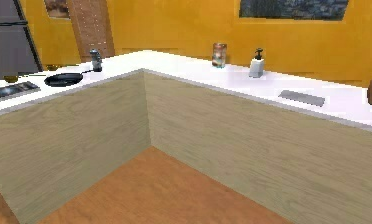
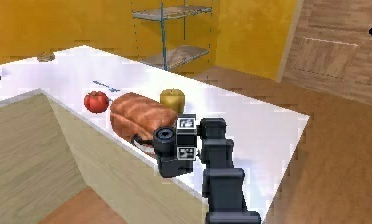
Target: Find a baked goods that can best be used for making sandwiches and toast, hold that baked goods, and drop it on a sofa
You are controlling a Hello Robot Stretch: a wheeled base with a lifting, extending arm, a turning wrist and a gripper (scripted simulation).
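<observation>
Bread loaf (image 2: 142, 117), brown, lies on white counter (image 2: 244, 125) in the arm side view, between a red tomato (image 2: 95, 101) to its left and a yellowish fruit (image 2: 172, 99), probably an apple, just behind it. Arm (image 2: 224, 185) rises from the bottom edge. Gripper (image 2: 164, 148) sits at the loaf's near right end, contact unclear. Can't tell the fingers' state or whether it holds anything. Wire shelf (image 2: 174, 35) stands by the yellow wall. Forward view: L-shaped counter (image 1: 174, 70) with black pan (image 1: 64, 78), can (image 1: 96, 60), jar (image 1: 219, 54), soap dispenser (image 1: 257, 65).
</observation>
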